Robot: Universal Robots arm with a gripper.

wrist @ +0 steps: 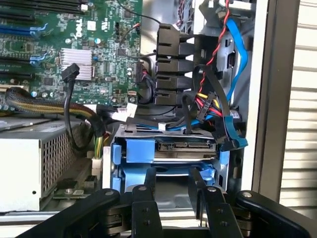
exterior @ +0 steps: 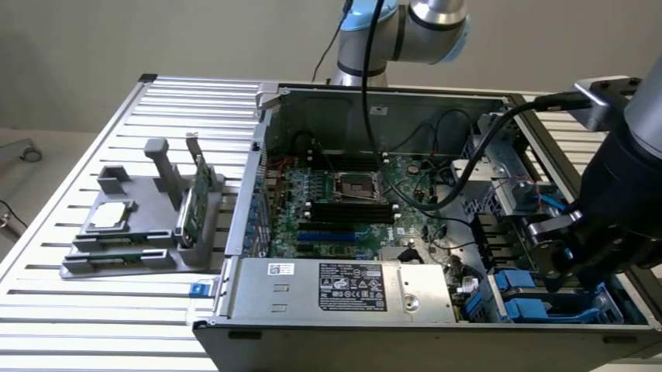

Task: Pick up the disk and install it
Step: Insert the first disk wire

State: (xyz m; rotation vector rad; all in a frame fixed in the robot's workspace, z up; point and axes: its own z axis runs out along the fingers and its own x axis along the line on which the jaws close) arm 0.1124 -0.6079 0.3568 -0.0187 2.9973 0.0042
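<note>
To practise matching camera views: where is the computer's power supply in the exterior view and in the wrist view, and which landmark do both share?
Exterior view: the power supply, labelled grey box on the case's near edge, at the exterior view's left of the blue drive cage.
Wrist view: the power supply, perforated side showing, beside the blue drive cage.
Shared landmark: the blue drive cage.

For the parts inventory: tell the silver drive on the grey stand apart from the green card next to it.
The silver drive lies flat on the grey stand; the green card stands on edge. The drive is a pale, broad slab; the card is thin and green. Both rest on the stand, outside the computer case.
</note>
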